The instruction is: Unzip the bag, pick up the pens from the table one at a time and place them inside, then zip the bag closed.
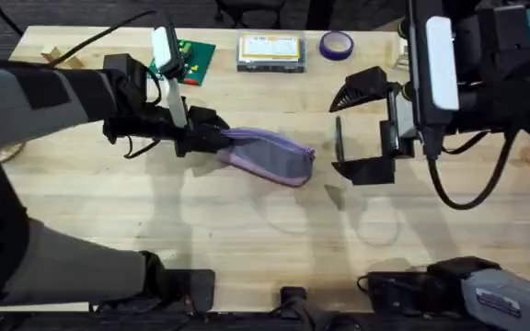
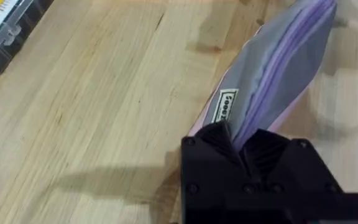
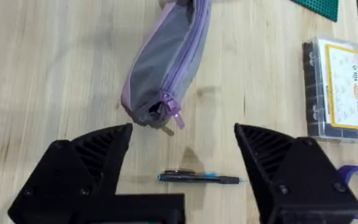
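The lavender bag [image 1: 270, 154] lies on the table [image 1: 247, 230] near the middle, its zipper closed. My left gripper [image 1: 212, 138] is shut on the bag's left end, and its wrist view shows the black fingers [image 2: 213, 140] pinching the fabric of the bag [image 2: 278, 68] beside a small white label. My right gripper [image 1: 366, 129] hangs open just right of the bag. A dark pen [image 3: 197, 178] with a blue section lies on the wood between its spread fingers [image 3: 104, 149]. The zipper pull [image 3: 174, 117] at the bag's right end [image 3: 166, 68] points toward that gripper.
A clear plastic box with a yellow label [image 1: 270, 51] sits at the table's far edge, a purple tape roll [image 1: 336, 43] to its right and a green mat [image 1: 190, 60] to its left. Bare wood stretches in front of the bag.
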`<state>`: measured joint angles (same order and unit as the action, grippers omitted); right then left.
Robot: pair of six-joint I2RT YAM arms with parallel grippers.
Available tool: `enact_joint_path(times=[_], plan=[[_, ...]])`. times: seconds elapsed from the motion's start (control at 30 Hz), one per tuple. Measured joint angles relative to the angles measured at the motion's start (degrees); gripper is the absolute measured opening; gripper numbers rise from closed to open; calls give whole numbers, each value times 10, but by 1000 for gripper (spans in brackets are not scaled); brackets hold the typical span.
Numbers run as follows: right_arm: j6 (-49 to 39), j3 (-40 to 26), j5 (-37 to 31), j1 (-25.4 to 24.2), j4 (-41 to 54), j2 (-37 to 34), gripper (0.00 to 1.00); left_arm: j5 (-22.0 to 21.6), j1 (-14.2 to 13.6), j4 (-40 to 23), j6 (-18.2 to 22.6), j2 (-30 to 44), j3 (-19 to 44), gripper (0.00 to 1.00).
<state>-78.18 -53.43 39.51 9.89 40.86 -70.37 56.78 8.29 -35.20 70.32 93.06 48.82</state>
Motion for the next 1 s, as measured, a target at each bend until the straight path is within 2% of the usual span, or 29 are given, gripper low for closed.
enact_joint_path(times=[0.27,0.3,0.33,0.4,0.6,0.77,1.0], plan=[[-3,0,4,0,-6,0,997,0,0,0,0,0,0,42],[-6,0,4,0,-6,0,970,0,0,0,0,0,0,42],[-5,0,5,0,-6,0,876,0,0,0,0,0,0,42],[-10,0,5,0,-6,0,825,0,0,0,0,0,0,42],[-25,0,5,0,-6,-10,855,0,0,0,0,0,0,42],[-29,0,9,0,-23,-60,852,0,0,0,0,0,0,42],[-37,0,27,10,-62,-94,796,0,0,0,0,0,0,42]])
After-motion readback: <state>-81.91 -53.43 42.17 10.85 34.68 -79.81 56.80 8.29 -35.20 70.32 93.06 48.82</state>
